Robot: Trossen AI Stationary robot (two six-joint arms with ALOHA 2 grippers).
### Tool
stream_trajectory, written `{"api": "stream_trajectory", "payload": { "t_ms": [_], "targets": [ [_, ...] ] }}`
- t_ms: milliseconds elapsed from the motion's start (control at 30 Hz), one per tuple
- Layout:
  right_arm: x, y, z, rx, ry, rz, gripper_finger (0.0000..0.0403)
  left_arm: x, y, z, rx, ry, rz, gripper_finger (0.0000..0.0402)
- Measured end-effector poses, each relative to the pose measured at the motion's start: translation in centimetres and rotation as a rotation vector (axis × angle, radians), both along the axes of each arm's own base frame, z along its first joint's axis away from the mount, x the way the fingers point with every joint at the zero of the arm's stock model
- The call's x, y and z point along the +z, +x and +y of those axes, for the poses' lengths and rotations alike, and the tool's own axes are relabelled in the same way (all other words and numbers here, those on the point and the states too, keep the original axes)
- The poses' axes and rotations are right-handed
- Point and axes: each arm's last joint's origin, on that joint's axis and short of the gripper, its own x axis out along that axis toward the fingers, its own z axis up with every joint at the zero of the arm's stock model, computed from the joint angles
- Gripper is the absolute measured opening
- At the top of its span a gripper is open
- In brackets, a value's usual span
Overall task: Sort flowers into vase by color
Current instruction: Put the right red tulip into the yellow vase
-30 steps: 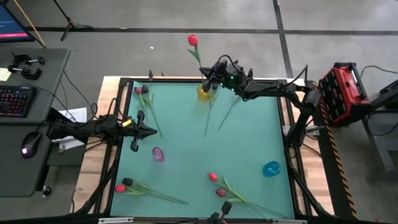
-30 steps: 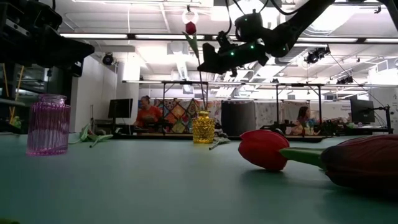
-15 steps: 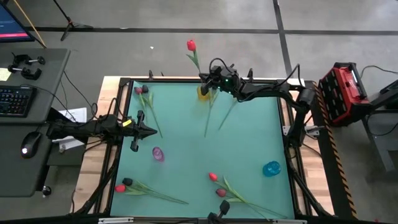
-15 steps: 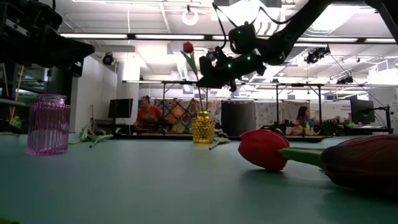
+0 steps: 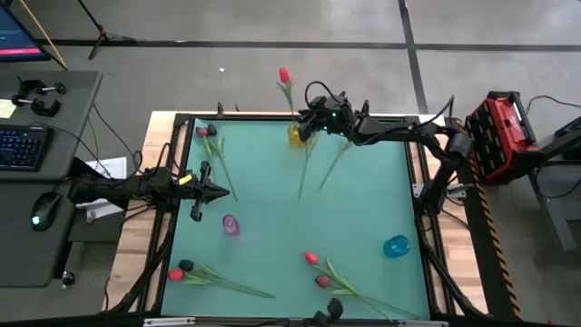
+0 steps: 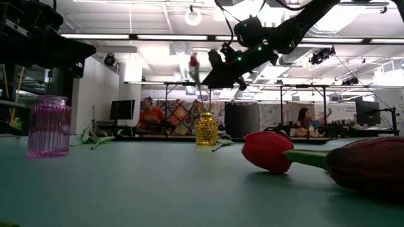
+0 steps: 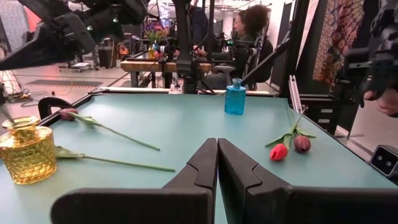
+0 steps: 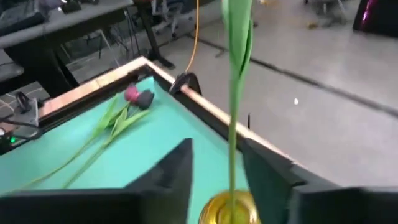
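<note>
My right gripper (image 8: 214,168), fingers parted, straddles the red tulip's (image 5: 284,76) stem, which stands upright in the yellow vase (image 5: 297,135); left gripper (image 5: 221,192) shut, waiting.

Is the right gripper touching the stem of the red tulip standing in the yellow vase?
Apart. In the right wrist view the stem rises from the yellow vase between the right gripper fingers, with clear gaps on both sides.

You see a keyboard (image 5: 20,145) and mouse (image 5: 40,219) on the grey desk (image 5: 77,100) left of the table. A red toolbox (image 5: 501,133) sits off the right edge. Beyond the far side, a person in orange (image 6: 150,115) sits before patterned hangings (image 6: 180,116).
</note>
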Motion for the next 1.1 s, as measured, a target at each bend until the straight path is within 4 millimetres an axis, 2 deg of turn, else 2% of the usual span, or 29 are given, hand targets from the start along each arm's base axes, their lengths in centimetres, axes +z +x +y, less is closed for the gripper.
{"api": "stream_trajectory", "payload": {
  "t_ms": [200,367,533,633,733,800,933,1100],
  "targets": [
    [0.6,-1.3,0.8,0.058,0.006,0.132,0.0251,0.0,0.0,0.0,0.000,0.000,0.000,0.0000],
    [1.8,-3.5,2.2,0.168,0.075,0.276,0.0292,0.0,0.0,0.0,0.000,0.000,0.000,0.0000],
    [2.6,-6.4,4.6,0.339,0.276,0.398,0.0294,0.0,0.0,0.0,0.000,0.000,0.000,0.0000],
    [2.7,-7.7,6.9,0.453,0.419,0.482,0.0289,0.0,0.0,0.0,0.000,0.000,0.000,0.0000],
    [1.7,-8.7,9.6,0.535,0.536,0.519,0.0282,0.0,0.0,0.0,0.000,0.000,0.000,0.0000],
    [0.9,-9.2,11.7,0.561,0.596,0.512,0.0278,0.0,0.0,0.0,0.010,-0.009,-0.004,0.0000],
    [-0.7,-10.3,15.4,0.574,0.686,0.484,0.0272,0.9,-0.1,0.4,0.142,-0.035,-0.098,0.0000],
    [-0.9,-10.6,18.0,0.558,0.765,0.321,0.0266,2.1,-0.2,0.5,0.171,-0.052,-0.224,0.0000]
  ]
}}
